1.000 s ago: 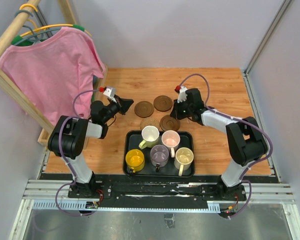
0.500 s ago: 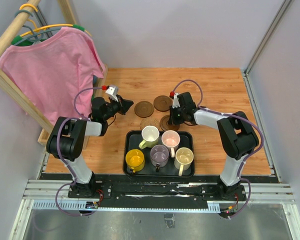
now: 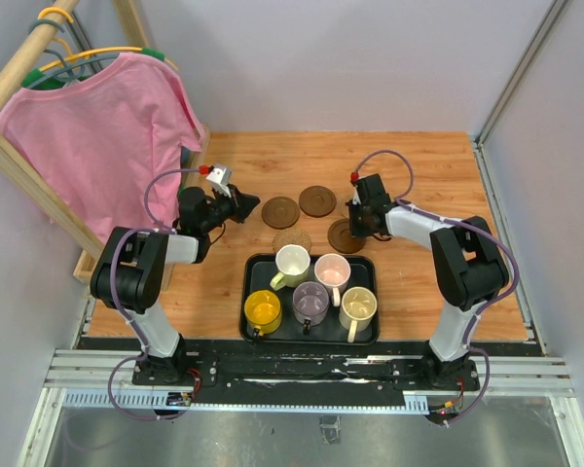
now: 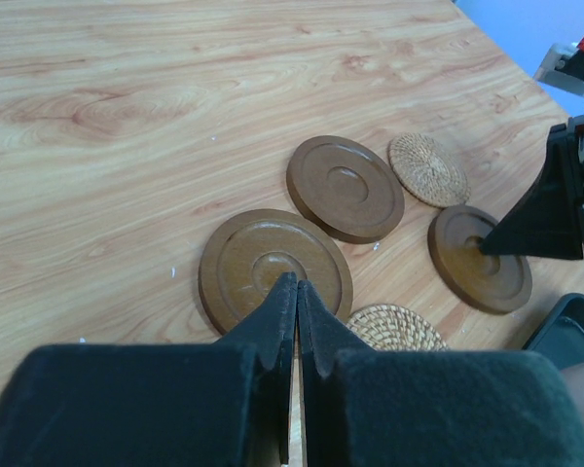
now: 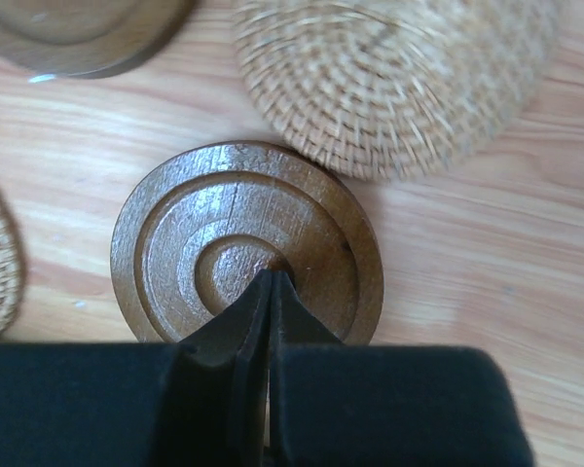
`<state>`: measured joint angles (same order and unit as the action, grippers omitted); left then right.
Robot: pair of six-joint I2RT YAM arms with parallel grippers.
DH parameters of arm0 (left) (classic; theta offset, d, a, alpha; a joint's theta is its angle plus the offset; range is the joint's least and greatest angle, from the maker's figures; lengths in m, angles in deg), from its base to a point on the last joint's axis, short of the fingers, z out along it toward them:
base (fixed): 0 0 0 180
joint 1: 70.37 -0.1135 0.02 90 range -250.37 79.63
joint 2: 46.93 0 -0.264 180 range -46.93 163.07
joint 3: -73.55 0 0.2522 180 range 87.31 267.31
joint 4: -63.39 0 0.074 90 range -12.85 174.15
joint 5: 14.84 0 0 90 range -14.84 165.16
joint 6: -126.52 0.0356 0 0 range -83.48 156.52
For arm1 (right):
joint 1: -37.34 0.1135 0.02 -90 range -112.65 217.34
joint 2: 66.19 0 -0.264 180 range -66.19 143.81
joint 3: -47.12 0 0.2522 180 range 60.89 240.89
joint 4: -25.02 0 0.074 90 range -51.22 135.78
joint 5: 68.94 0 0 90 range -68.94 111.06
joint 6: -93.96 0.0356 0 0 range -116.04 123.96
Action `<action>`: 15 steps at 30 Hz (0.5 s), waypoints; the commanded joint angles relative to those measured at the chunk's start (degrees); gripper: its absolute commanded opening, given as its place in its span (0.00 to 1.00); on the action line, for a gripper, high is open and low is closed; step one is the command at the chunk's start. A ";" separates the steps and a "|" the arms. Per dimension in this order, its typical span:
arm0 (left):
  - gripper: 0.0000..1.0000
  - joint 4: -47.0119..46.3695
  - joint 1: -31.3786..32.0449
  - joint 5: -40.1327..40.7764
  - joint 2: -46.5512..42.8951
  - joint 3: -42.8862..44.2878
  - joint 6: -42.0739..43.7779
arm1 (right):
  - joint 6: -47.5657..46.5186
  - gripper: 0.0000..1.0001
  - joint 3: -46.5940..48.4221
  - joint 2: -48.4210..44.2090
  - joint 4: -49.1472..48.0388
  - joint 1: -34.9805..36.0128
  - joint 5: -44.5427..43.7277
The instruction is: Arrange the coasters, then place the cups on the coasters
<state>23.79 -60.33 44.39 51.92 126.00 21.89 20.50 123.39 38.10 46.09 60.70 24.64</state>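
Note:
Three dark brown coasters lie on the wood table: one (image 3: 280,211) by my left gripper (image 3: 241,206), one (image 3: 317,200) behind it, and one (image 3: 346,234) under my right gripper (image 3: 354,230). A cork coaster (image 3: 292,239) lies just behind the tray. The left wrist view shows a second cork coaster (image 4: 428,168) farther off. My right gripper (image 5: 271,274) is shut, tips resting on the centre of its dark coaster (image 5: 224,224). My left gripper (image 4: 297,282) is shut and holds nothing, its tips in the air just left of the nearest dark coaster (image 4: 253,263). The cups, white (image 3: 292,261), pink (image 3: 332,269), yellow (image 3: 263,309), purple (image 3: 310,302) and pale yellow (image 3: 358,305), stand on the tray.
The black tray (image 3: 373,272) lies between the arm bases and the coasters. A wooden rack with a pink shirt (image 3: 97,136) stands along the table's left side, close to my left arm. Grey walls enclose the back and right.
My right gripper has slid its dark coaster to the right, away from the cork coaster behind the tray. The left gripper has stayed almost in place.

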 commanded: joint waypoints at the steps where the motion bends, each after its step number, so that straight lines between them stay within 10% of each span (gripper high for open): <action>1: 0.04 0.52 0.05 -0.17 -0.15 1.80 1.36 | 0.05 0.01 -1.56 -1.09 7.35 -3.65 -8.55; 15: 0.05 0.80 0.02 -1.55 0.09 2.51 0.62 | 0.66 0.01 4.52 2.23 9.84 -15.99 -12.73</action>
<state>24.62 -60.33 44.24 51.92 126.77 22.33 20.56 124.81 37.47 52.08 48.66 14.45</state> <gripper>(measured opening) 0.049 0.011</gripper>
